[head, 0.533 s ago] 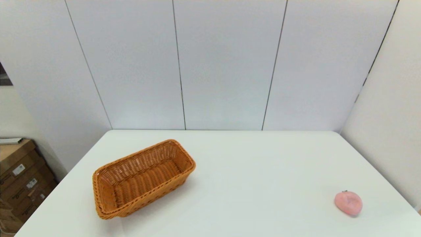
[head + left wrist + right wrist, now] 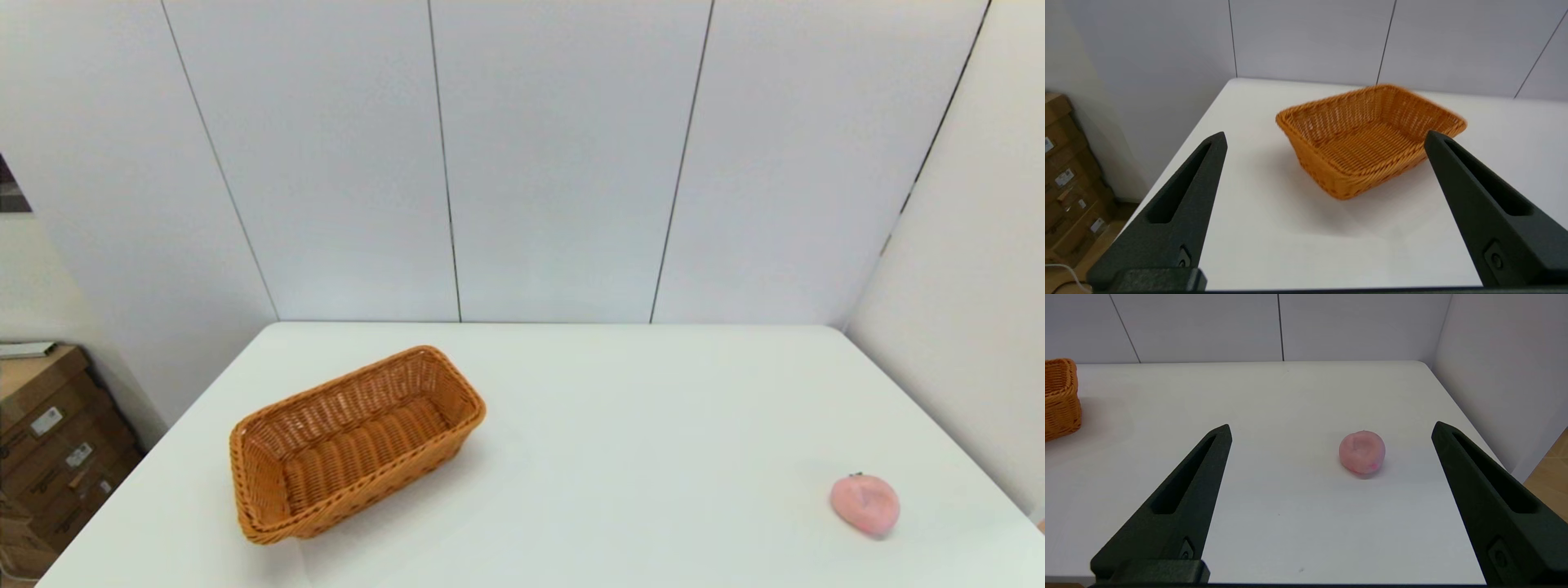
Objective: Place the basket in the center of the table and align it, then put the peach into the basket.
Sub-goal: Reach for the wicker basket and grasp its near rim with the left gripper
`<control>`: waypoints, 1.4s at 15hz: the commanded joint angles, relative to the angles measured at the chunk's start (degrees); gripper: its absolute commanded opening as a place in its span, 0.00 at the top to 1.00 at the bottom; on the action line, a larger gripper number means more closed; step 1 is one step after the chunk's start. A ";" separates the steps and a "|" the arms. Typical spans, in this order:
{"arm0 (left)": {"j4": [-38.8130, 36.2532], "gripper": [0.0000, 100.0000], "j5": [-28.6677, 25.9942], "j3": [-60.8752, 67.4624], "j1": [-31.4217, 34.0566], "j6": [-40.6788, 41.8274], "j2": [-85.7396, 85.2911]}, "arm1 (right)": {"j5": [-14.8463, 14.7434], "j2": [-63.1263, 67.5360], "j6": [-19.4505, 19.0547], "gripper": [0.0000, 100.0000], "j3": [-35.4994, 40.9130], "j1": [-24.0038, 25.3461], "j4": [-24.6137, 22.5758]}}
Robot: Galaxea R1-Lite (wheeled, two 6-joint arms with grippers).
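Note:
An orange-brown wicker basket lies askew on the left part of the white table, empty. In the left wrist view the basket sits beyond my left gripper, which is open and well short of it. The pale pink peach rests near the table's right front corner. In the right wrist view the peach lies ahead of my open right gripper, apart from both fingers. A corner of the basket shows far off in that view. Neither arm appears in the head view.
Stacked cardboard boxes stand on the floor left of the table, also seen as boxes in the left wrist view. Grey wall panels close off the table's far edge and a white wall runs along its right side.

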 commanded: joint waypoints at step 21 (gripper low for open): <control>8.38 0.00 -4.94 -36.80 0.00 -41.92 105.60 | 0.00 0.07 0.05 0.00 0.00 -0.03 0.01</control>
